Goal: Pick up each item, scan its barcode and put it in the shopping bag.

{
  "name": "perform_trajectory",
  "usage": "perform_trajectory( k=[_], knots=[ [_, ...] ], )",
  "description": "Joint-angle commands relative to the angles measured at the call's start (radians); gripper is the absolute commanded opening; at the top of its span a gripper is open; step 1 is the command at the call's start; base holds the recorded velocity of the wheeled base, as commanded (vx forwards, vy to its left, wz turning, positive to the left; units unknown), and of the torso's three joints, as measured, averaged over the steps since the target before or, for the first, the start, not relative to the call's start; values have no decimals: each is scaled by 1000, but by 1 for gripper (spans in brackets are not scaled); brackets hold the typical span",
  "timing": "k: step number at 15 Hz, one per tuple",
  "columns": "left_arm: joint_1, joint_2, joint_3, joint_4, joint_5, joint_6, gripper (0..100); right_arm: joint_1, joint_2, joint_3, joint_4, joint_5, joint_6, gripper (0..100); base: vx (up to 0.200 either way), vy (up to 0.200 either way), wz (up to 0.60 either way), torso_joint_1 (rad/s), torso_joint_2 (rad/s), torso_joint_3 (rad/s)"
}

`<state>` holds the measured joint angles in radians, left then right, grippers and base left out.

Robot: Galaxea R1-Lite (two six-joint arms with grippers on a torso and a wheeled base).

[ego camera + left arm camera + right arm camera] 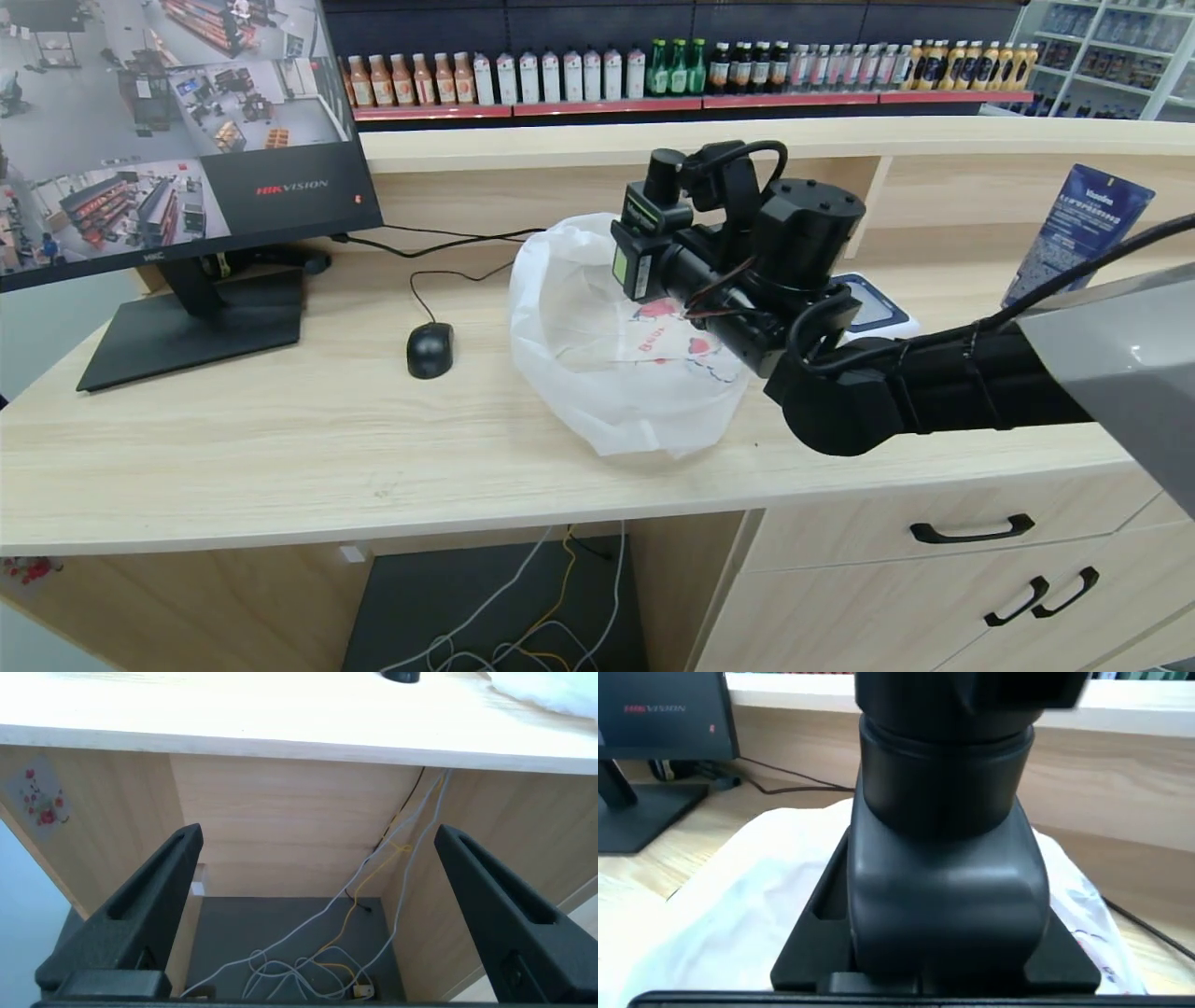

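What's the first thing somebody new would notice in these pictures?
Most likely the big black right arm, stretched across the counter with its end over the white bag in the middle. Next comes the monitor at the counter's left, showing shop camera scenes, with a black mouse between it and the bag.
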<state>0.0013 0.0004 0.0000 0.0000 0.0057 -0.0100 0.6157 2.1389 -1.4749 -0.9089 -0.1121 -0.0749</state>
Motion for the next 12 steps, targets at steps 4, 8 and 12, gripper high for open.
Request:
perform_trajectory(
  k=[4,8,12],
  knots=[
    [0,0,0,0,0,-1,100,1,79,-21,-1,0,3,0,0,0,0,0,0,0],
    [0,0,0,0,0,-1,100,7,111,-21,-2,0,18,0,0,0,0,0,0,0],
    [0,0,0,0,0,-1,100,7,151,-24,-15,0,20,0,0,0,0,0,0,0]
  ],
)
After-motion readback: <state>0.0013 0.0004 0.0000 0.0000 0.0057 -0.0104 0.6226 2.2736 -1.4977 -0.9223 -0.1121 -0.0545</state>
